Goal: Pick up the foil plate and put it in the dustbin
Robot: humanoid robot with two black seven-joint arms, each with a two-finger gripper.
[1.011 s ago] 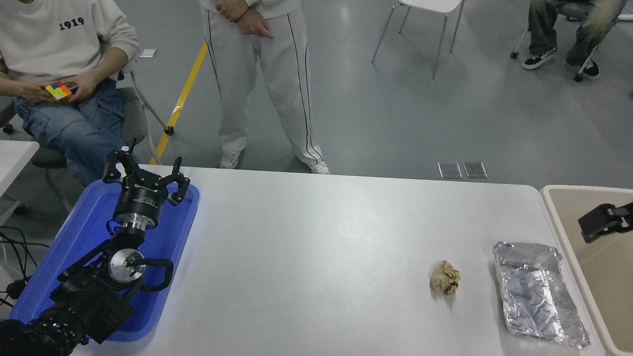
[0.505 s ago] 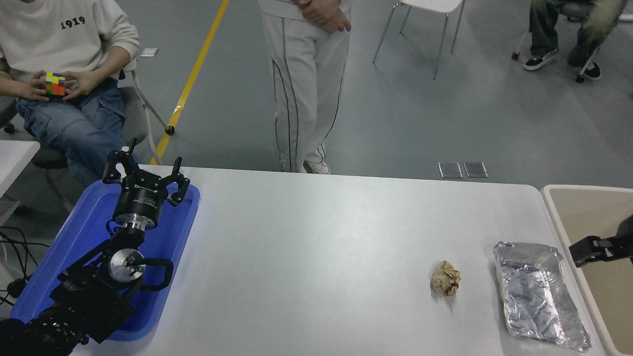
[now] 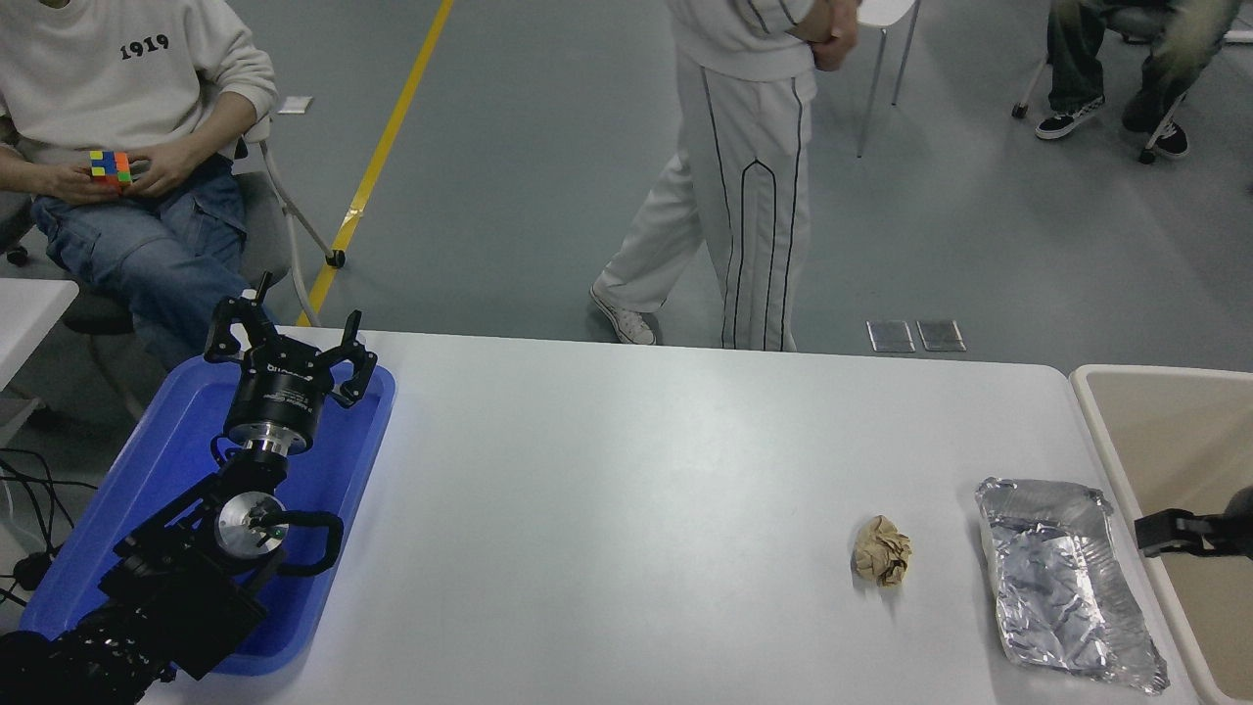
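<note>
The foil plate (image 3: 1062, 580), a shiny crinkled silver tray, lies flat on the white table (image 3: 636, 470) near its right front corner. The beige dustbin (image 3: 1175, 441) stands just past the table's right edge, its tan inside showing. Only the tip of my right gripper (image 3: 1170, 534) shows at the right edge, over the dustbin's rim and just right of the plate, apart from it. Whether it is open or shut does not show. My left gripper (image 3: 289, 338) is open and parked at the lower left over a blue tray.
A small crumpled brown paper ball (image 3: 882, 564) lies left of the foil plate. The blue tray (image 3: 352, 460) sits on the table's left end. One person sits at the far left with a colour cube, another walks behind the table.
My right gripper has moved down and nearer along the dustbin's rim, to beside the foil plate. The standing person has walked to the right. The plate and paper ball have not moved.
</note>
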